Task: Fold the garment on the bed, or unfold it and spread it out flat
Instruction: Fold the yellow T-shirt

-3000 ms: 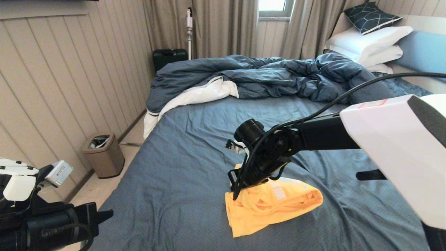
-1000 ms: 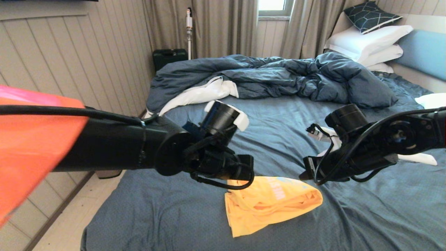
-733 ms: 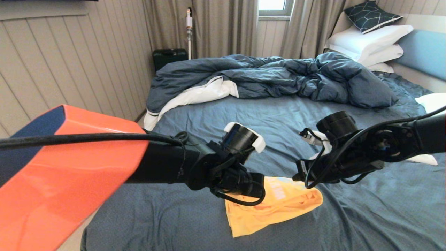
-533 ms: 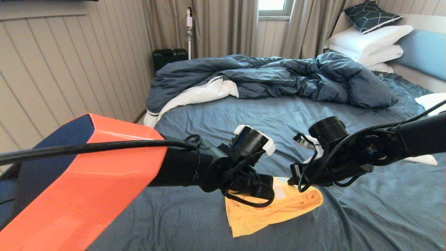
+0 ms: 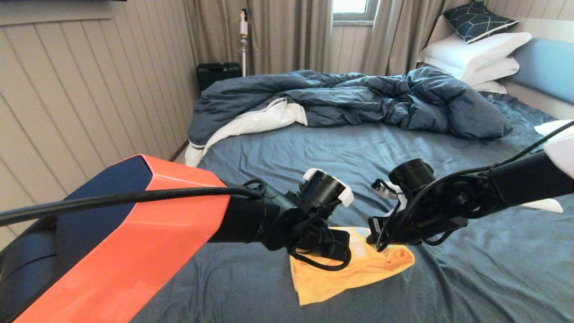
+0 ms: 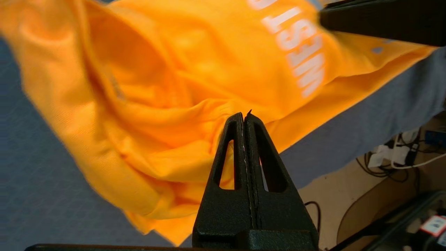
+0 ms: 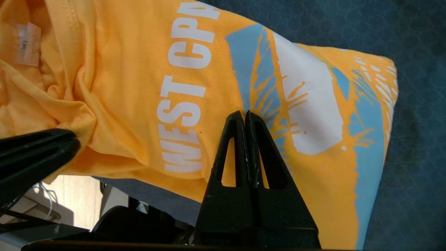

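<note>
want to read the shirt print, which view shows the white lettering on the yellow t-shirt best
The right wrist view: the white lettering on the crumpled yellow T-shirt reads WEST CP, beside a blue-and-white graphic. The left wrist view catches only part of it, blurred. In the head view it shows between the grippers, but too small and faint to read.

I have open sheet on the bed across the middle of the head frame, and more to the lower right of the yellow garment. The way in from above is crowded: my left pincer and right pincer, both pressed closed, sit close together over the shirt's upper edge, their cables looping beside them. The rumpled duvet walls off the upper part of the frame. The bed's edge runs down the left.
</note>
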### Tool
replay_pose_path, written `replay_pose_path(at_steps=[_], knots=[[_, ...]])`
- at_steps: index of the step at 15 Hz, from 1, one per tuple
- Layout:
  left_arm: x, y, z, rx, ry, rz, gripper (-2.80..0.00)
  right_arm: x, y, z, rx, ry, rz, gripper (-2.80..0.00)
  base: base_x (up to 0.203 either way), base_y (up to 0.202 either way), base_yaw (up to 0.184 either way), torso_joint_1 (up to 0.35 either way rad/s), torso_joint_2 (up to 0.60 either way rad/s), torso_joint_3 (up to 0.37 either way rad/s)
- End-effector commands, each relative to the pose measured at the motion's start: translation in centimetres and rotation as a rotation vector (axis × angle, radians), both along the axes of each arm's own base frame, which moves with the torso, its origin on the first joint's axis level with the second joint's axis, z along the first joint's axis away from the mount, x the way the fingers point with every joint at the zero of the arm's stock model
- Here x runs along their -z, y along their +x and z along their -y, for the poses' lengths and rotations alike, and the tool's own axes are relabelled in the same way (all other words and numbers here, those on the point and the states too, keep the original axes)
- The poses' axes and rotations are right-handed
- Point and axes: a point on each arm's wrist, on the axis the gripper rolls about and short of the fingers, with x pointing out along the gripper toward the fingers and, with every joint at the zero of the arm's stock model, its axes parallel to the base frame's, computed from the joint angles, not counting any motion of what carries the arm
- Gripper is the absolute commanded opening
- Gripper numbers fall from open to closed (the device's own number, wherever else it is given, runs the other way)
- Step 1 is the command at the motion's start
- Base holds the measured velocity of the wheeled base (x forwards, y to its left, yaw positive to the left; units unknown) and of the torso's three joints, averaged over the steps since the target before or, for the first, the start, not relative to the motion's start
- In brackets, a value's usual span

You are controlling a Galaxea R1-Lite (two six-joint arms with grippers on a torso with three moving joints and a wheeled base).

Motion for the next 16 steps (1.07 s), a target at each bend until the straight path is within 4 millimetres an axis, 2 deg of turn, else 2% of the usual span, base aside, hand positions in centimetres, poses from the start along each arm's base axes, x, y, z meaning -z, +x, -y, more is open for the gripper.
replay_pose_path(at_steps=[1, 5, 11, 14, 16], knots=[[0.1, -0.1, -1.2, -0.02, 0.016, -0.016, -2.8, 0.5, 0.1, 0.0, 0.001, -0.002, -0.015, -2.8, 0.0, 0.0, 0.0, 0.0, 0.0, 0.0], [1.2, -1.5, -3.4, -0.039, 0.036, -0.008, -2.8, 0.9, -0.2, 0.5, 0.009, -0.005, -0.025, -2.8, 0.0, 0.0, 0.0, 0.0, 0.0, 0.0], [-0.3, -6.6, -7.3, -0.006, 0.06, -0.023, -2.8, 1.6, -0.5, 1.1, 0.023, -0.003, -0.024, -2.8, 0.0, 0.0, 0.0, 0.0, 0.0, 0.0], [-1.0, -7.1, -7.7, -0.007, 0.046, -0.014, -2.8, 1.5, -0.6, 1.1, 0.025, -0.002, -0.022, -2.8, 0.0, 0.0, 0.0, 0.0, 0.0, 0.0], [-2.9, -6.5, -7.1, -0.006, -0.011, 0.032, -2.8, 0.7, -0.8, 1.1, 0.024, 0.004, 0.002, -2.8, 0.0, 0.0, 0.0, 0.0, 0.0, 0.0]])
